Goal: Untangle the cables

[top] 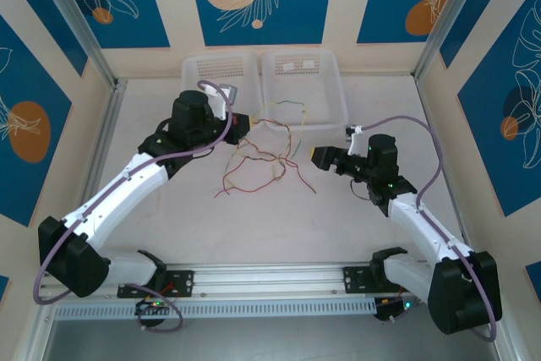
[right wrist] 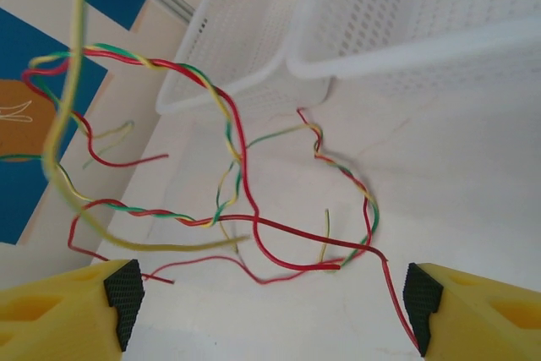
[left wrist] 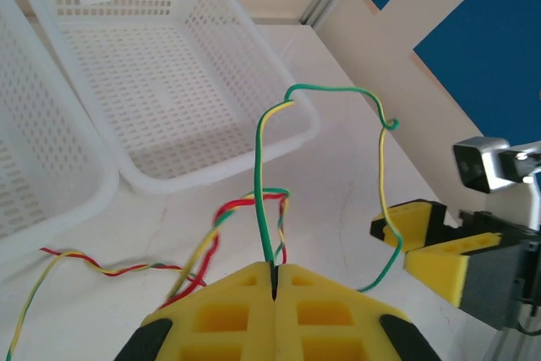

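Observation:
The cables [top: 262, 162] lie as a loose tangle of red, yellow and green wires on the table between the arms. My left gripper [top: 243, 123] [left wrist: 273, 281] is shut on a green-and-yellow cable [left wrist: 259, 183], which rises from the jaws, arches over and drops toward the right gripper's yellow fingers [left wrist: 423, 243]. A twisted red-yellow-green strand [left wrist: 211, 238] trails left below it. My right gripper [top: 319, 158] [right wrist: 272, 298] stands open just right of the tangle. A red cable [right wrist: 296, 230] crosses the table ahead of it and runs down close beside its right pad [right wrist: 420, 302]. Nothing is clamped between its pads.
Two white perforated baskets [top: 218, 63] [top: 338, 112] stand side by side at the back of the table, with their near rims just behind the tangle [left wrist: 211, 166] [right wrist: 406, 48]. Metal frame posts [top: 101, 65] and patterned walls close in both sides. A rail [top: 270, 281] runs along the near edge.

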`<state>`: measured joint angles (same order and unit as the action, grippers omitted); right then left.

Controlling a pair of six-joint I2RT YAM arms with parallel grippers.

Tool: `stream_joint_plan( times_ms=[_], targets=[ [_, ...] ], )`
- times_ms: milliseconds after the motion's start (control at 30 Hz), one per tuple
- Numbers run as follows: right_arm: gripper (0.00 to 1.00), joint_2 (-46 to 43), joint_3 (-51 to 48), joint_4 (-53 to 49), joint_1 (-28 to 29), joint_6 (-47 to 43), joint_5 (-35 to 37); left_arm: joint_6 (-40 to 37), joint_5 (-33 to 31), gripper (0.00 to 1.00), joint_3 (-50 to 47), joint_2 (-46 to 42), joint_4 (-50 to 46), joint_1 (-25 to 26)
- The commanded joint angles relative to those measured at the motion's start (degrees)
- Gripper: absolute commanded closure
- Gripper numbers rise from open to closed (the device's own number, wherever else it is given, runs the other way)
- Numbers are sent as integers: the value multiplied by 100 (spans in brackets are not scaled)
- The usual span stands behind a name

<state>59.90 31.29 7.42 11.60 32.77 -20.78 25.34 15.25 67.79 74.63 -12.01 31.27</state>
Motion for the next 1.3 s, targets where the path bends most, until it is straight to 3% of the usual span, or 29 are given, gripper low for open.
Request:
stream_joint_plan(
  times_ms=[0, 200, 400, 633, 967, 1100, 1167, 1267],
  targets=[
    [21, 353, 56, 43, 98, -197, -766, 120, 250, 100, -64, -190, 314, -92],
    [37, 892, 29, 629, 175, -115, -645, 188, 331, 100, -108, -197, 416, -102],
    [40, 1440, 256, 1230, 397, -191, -1156, 234, 391, 100, -150, -219, 476, -94],
    [45, 1794, 258, 1759, 636, -178, -767, 287, 454, 100, -207, -251, 558, -98],
    [66, 1988, 433, 1911, 673, -323, -461, 298, 509, 100, -232, -265, 572, -95],
    [66, 2099, 448, 2077, 663, -281, -557, 341, 567, 100, -262, -240, 677, -99],
    [57, 2209, 489, 2156, 675, -222, -731, 357, 568, 100, -262, -224, 696, -95],
    [57, 2315, 537, 2103, 702, -236, -827, 365, 567, 100, -266, -227, 708, -95]
  ],
)
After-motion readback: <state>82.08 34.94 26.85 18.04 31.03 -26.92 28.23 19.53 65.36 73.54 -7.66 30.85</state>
